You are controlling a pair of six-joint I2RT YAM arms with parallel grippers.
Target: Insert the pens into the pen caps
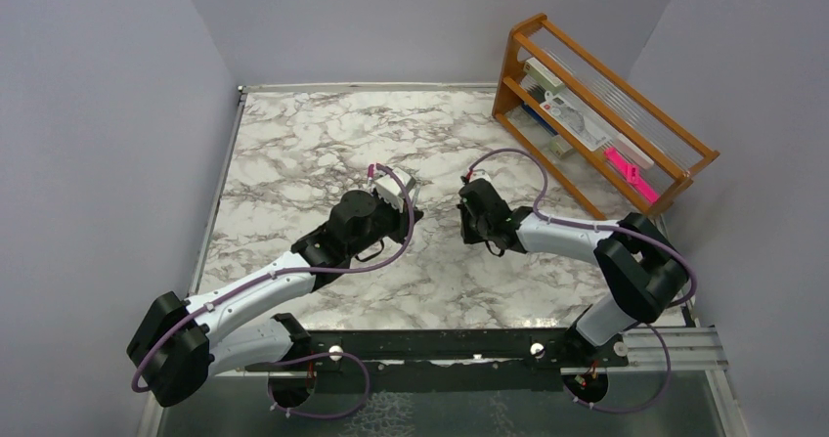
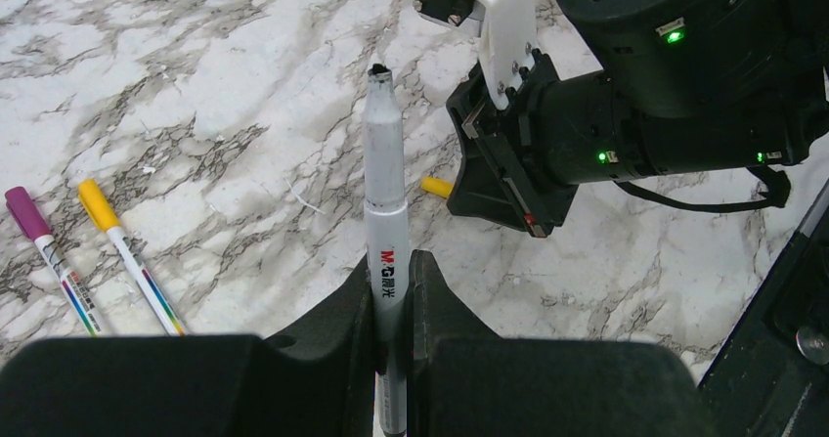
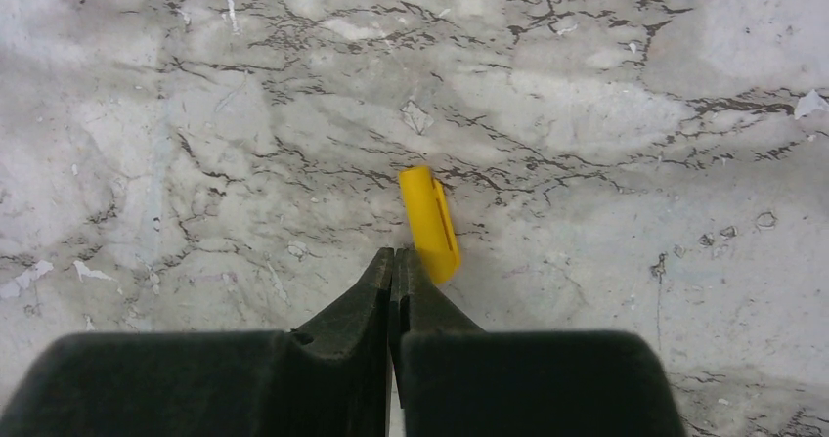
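Slim grey pen (image 2: pixel 384 173) (uncapped), stubby yellow cap (image 3: pixel 430 224), veined marble (image 3: pixel 587 114).

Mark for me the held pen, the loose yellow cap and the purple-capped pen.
held pen (image 2: pixel 383 163), left wrist view, on its grey barrel.
loose yellow cap (image 3: pixel 430 224), right wrist view, mid-body.
purple-capped pen (image 2: pixel 54 264), left wrist view, on its white barrel.
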